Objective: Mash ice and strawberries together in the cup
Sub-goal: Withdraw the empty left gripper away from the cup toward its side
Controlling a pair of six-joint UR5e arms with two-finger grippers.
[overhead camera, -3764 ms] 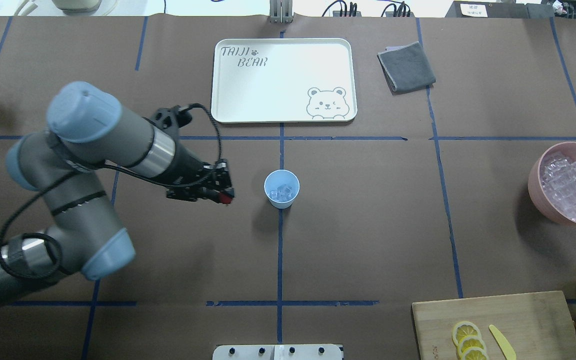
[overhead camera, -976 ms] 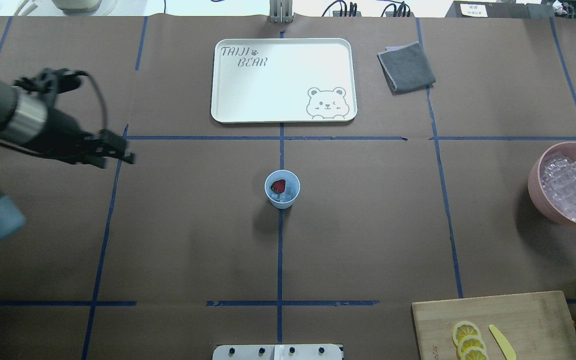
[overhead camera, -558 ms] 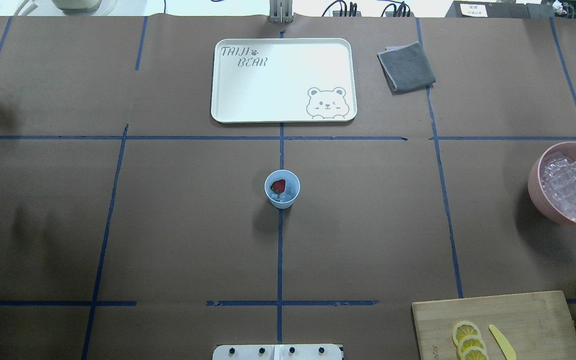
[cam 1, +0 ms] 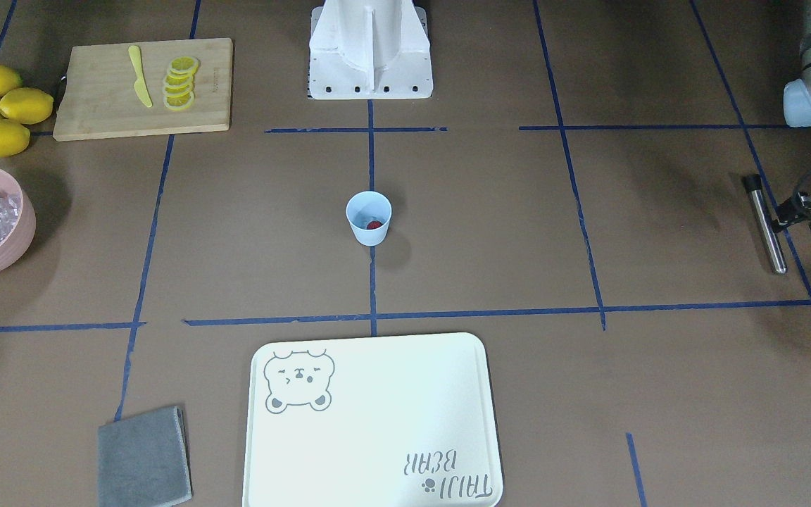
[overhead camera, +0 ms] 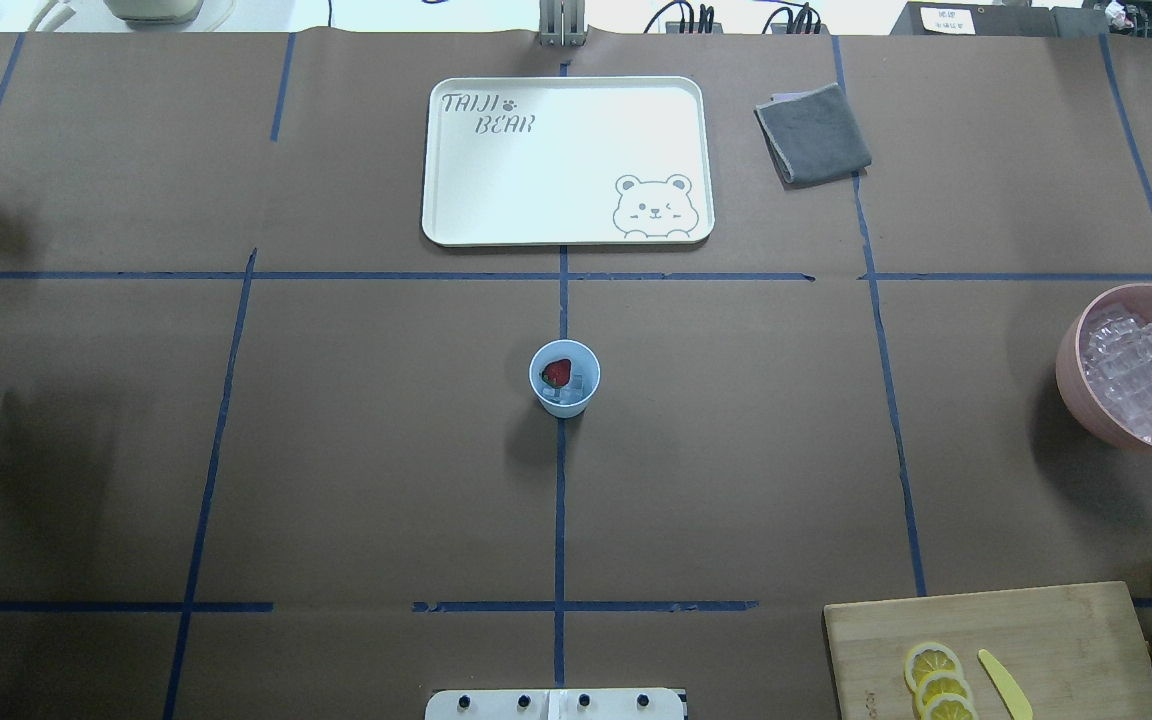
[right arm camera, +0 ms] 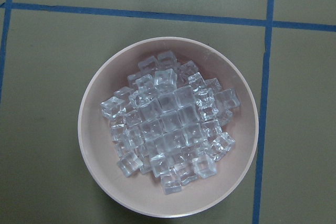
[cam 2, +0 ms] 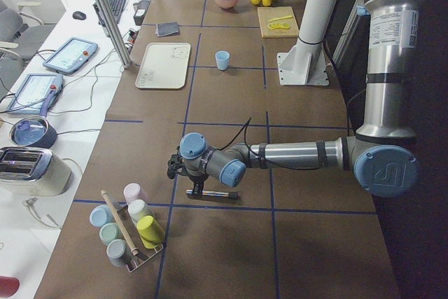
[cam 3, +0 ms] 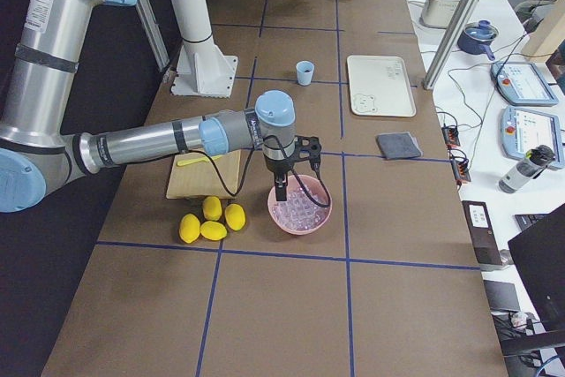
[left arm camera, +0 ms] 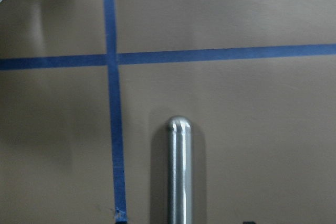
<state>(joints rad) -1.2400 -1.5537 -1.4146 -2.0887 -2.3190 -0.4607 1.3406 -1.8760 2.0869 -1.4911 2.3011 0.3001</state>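
One blue cup is holding one strawberry on ice. Left claw is hovering over one metal rod, right claw over one pink bowl; openings unclear.

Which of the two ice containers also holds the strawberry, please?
The small blue cup at the table's centre: a strawberry sits inside, while the pink bowl holds only ice.

Matt brown paper covers the surface, crossed by blue tape. A polished metal rod gleams. The cup is smooth light-blue plastic. Glassy, clear ice cubes fill a matt pink bowl. The cutting board is pale wood, the cloth grey fabric.
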